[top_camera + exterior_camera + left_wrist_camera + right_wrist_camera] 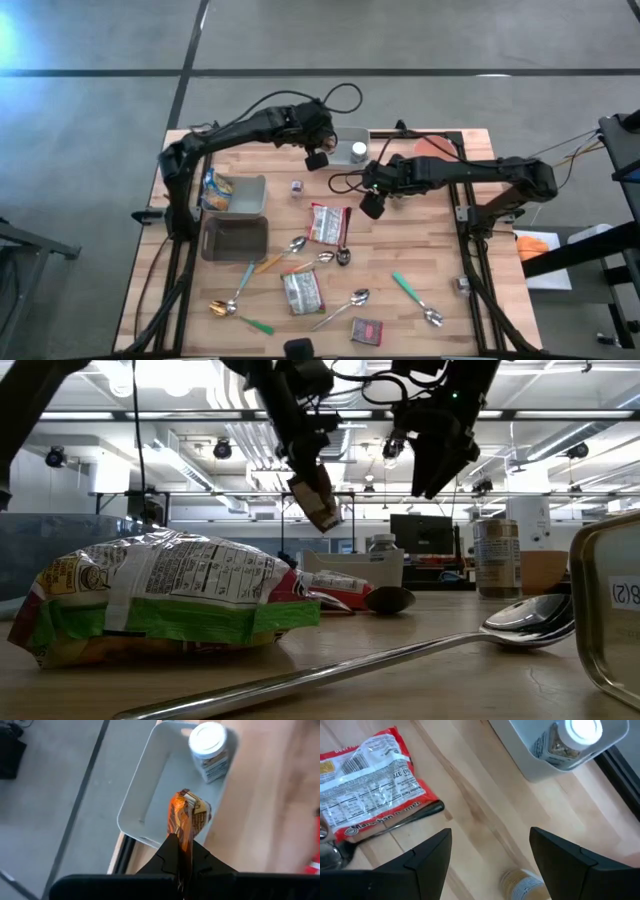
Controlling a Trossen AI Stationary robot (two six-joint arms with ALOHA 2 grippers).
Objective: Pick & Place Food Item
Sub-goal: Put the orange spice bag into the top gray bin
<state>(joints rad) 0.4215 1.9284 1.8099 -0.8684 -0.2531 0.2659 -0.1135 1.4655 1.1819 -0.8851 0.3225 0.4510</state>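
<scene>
Between the left gripper's (181, 851) pinched fingers hangs a small orange-brown snack packet (186, 817), clamped at one end and dangling clear of the table. Straight below it sits the pale grey tray (145, 795) at the far edge of the table, already holding a white-lidded jar (210, 751) in one corner. So the pick looks done and the carry nearly so; what is left, I'd say, is to lower the packet and let it go inside the tray.

Over toward the middle of the table the right gripper (490, 857) hovers with its fingers spread wide and nothing between them. Under it lie bare boards, a red noodle packet (367, 785) off to one side and what may be a little bottle (522, 884) close by, though it is too blurred to be sure.

Farther out, more packets and spoons remain scattered on the near half and two other trays stand at the left side, untouched.
</scene>
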